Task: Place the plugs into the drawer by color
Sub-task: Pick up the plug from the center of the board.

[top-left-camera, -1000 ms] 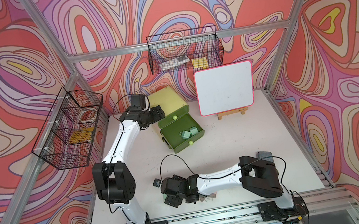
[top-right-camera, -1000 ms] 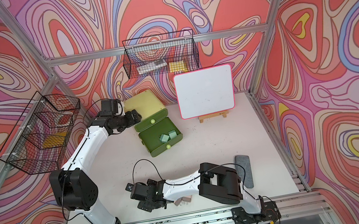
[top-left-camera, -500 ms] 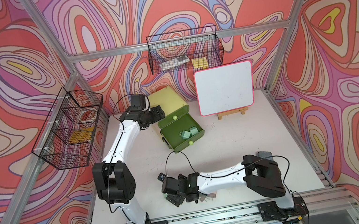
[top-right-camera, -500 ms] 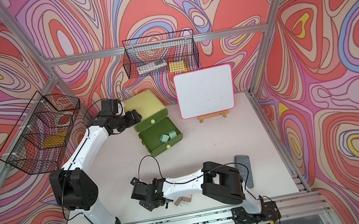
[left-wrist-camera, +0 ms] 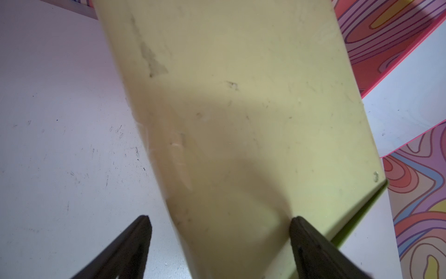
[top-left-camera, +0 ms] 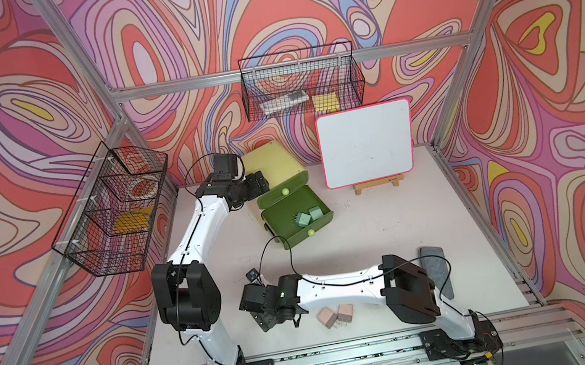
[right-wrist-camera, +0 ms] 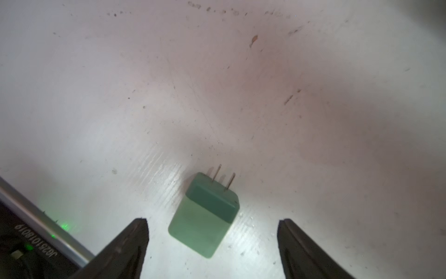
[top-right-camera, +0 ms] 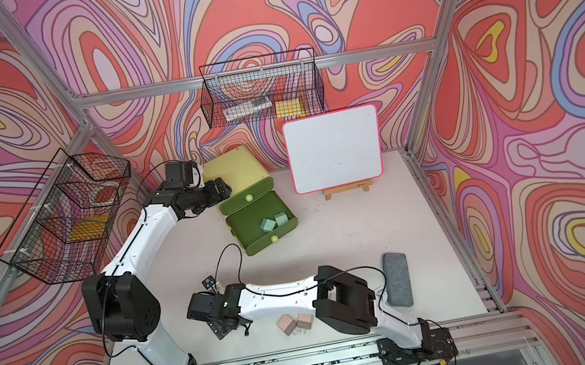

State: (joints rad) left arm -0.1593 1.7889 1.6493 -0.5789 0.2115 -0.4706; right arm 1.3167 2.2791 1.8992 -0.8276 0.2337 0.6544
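Note:
The lime-yellow drawer (top-left-camera: pixel 276 166) stands at the back of the table. Its lower drawer (top-left-camera: pixel 276 216) is pulled out, with two green plugs (top-left-camera: pixel 302 219) (top-left-camera: pixel 315 212) inside. My left gripper (top-left-camera: pixel 262 182) (left-wrist-camera: pixel 220 218) is open at the chest's left front corner; one finger rests on the yellow side and the other is over the table. My right gripper (top-left-camera: pixel 280 320) (right-wrist-camera: pixel 212 220) is open low over the table's front. A mint green plug (right-wrist-camera: pixel 205 215) lies between its fingers, untouched, prongs pointing away. Two pinkish-beige plugs (top-left-camera: pixel 326 316) (top-left-camera: pixel 344 312) lie just right of it.
A white board on a small easel (top-left-camera: pixel 367 147) stands right of the chest. A grey pad (top-left-camera: pixel 436 272) lies at the front right. Black wire baskets hang on the back wall (top-left-camera: pixel 301 85) and the left wall (top-left-camera: pixel 110 210). The upper drawer (top-left-camera: pixel 284 191) is slightly out.
My right arm has shifted a little to the left over the front of the table, its gripper staying open. The left arm has not moved.

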